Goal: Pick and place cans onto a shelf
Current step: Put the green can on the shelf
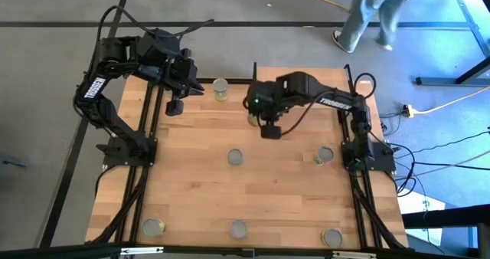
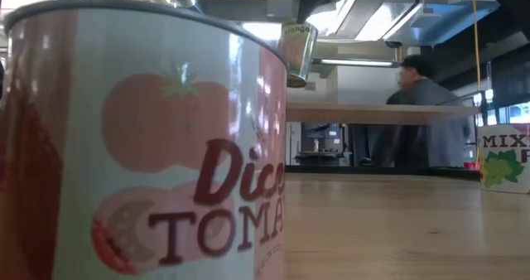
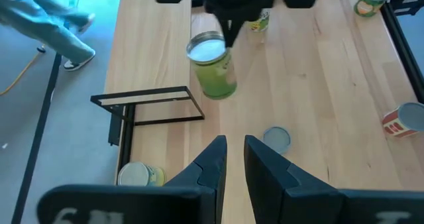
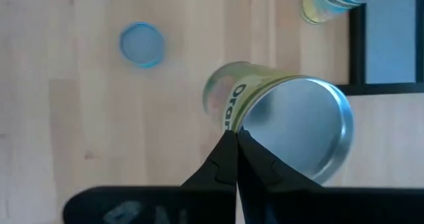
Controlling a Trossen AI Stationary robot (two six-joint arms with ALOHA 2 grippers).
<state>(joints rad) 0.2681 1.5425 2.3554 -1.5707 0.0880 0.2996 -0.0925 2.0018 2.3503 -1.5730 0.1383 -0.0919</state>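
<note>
My right gripper (image 4: 236, 144) is shut on a yellow-green can (image 4: 265, 111), held high in the air beside the left end of the shelf (image 3: 156, 45); it also shows in the left wrist view (image 3: 213, 68) and the low view (image 2: 298, 52). The shelf is a raised light-wood board on black uprights at the table's far side. My left gripper (image 3: 233, 158) hovers at the far left (image 1: 174, 106), empty, with a narrow gap between its fingers. Another yellow-green can (image 1: 220, 89) stands on its base left of the shelf. My right gripper pinches the can's top rim (image 4: 246, 132) between its two fingertips, one finger inside the rim on the silver lid and one outside on the label. The fingers come from above (image 3: 228, 25). The can hangs tilted below them, lifted clear of table and shelf.
Cans stand on the table: one at the middle (image 1: 235, 158), one at the right (image 1: 324, 156), three along the near edge (image 1: 154, 227) (image 1: 238, 229) (image 1: 331, 237). A tomato can (image 2: 141, 147) fills the low view's foreground. A person (image 2: 426, 114) stands beyond the table.
</note>
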